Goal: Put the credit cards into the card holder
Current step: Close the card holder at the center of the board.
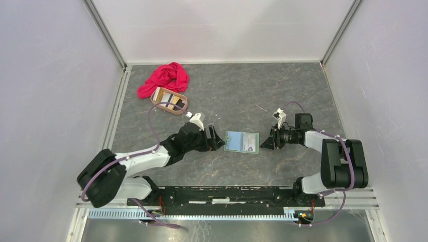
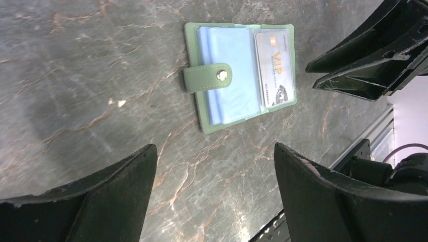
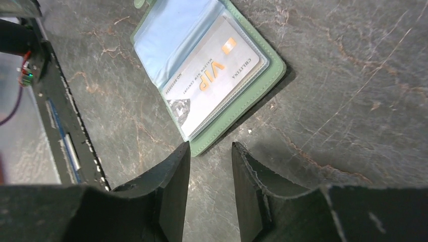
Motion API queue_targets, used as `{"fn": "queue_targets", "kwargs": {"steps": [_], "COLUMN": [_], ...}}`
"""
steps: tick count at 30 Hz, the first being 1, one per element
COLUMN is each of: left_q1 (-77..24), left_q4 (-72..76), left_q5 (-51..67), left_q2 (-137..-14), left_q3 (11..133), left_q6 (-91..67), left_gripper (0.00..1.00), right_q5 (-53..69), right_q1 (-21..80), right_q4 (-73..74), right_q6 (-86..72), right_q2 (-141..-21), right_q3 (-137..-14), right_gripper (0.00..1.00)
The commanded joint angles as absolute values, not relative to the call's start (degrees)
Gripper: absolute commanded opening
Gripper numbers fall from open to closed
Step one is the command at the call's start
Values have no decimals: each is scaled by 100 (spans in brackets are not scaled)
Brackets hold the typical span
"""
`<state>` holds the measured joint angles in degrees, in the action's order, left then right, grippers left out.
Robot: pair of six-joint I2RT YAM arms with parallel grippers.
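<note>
I see the card holder (image 1: pixel 242 141) lying open and flat on the dark marbled table (image 1: pixel 282 91), between my two arms. A silvery-white card (image 3: pixel 214 75) sits in a clear sleeve on the half of the holder nearest the right arm. It reads "VIP" in orange, with an orange chip square at one end. A small word along one long edge and the finer print under "VIP" are too small for me to read. The holder's strap (image 2: pixel 207 78) with its snap button (image 2: pixel 221 75) lies folded over the pale blue pockets.

The left gripper (image 2: pixel 214 150) sits just beside the holder with its jaws spread wide around nothing. The right gripper (image 3: pixel 211 147) is at the holder's opposite edge, its jaws slightly parted and empty.

Well beyond the holder on the left arm's side, a pinkish-tan tray (image 1: pixel 180 111) holds more cards (image 1: pixel 171 99), with a red cloth (image 1: pixel 164 79) behind it.
</note>
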<state>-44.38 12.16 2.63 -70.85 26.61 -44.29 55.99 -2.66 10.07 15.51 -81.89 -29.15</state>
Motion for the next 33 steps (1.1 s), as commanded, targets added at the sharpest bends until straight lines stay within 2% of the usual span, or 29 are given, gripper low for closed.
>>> {"fn": "queue_targets", "kwargs": {"steps": [1, 15, 24, 27, 33], "left_q1": [-4653, -4974, -4983, -4983, -4983], "left_q4": [1300, 528, 230, 107, 27], "left_q5": [27, -932, -930, -990, -1080], "left_q2": [-7704, -9093, -9683, -9761, -9871], "left_q3": [3155, 4321, 4839, 4918, 5056], "left_q6": [-4447, -4113, -3970, -3906, -3801], "left_gripper": [90, 89, 77, 75, 69], "right_q5": [5915, 5640, 5644, 5689, 5617], "right_q1": [-290, -325, -325, -327, -325], "right_q4": [648, 41, -97, -18, 175], "right_q6": [963, -487, -560, -514, -331], "right_q2": [-8471, -8890, -9251, -9503, -9592], "right_q3": [-3093, -3050, -3285, -3489, -3533], "right_gripper": [41, 47, 43, 39, 38]}}
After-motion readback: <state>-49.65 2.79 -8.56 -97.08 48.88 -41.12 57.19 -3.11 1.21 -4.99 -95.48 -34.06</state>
